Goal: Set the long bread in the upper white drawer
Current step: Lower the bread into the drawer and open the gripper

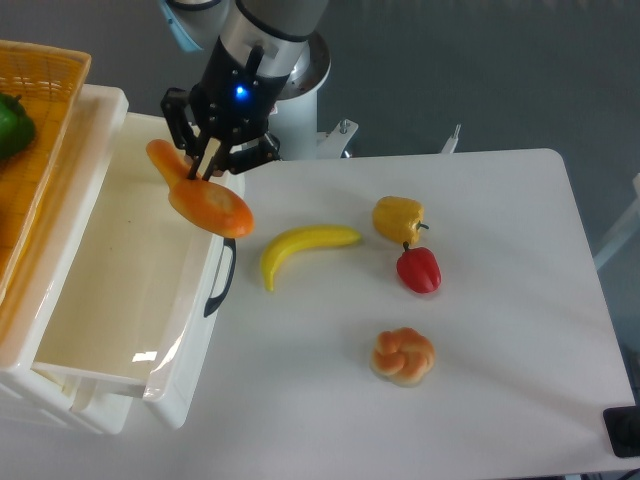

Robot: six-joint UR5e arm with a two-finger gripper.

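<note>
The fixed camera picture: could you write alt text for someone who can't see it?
A robot gripper holds a long bread above the front wall of an open white drawer. On the white table lie a banana, a yellow pepper, a red pepper and a knotted bun.

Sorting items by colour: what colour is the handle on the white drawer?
Black, on the upper white drawer's front handle; the fixed camera shows it.

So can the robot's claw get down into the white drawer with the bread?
Probably yes. The upper white drawer is pulled open with nothing visible inside, and the gripper holds the long bread above its front wall, one end already over the opening.
</note>
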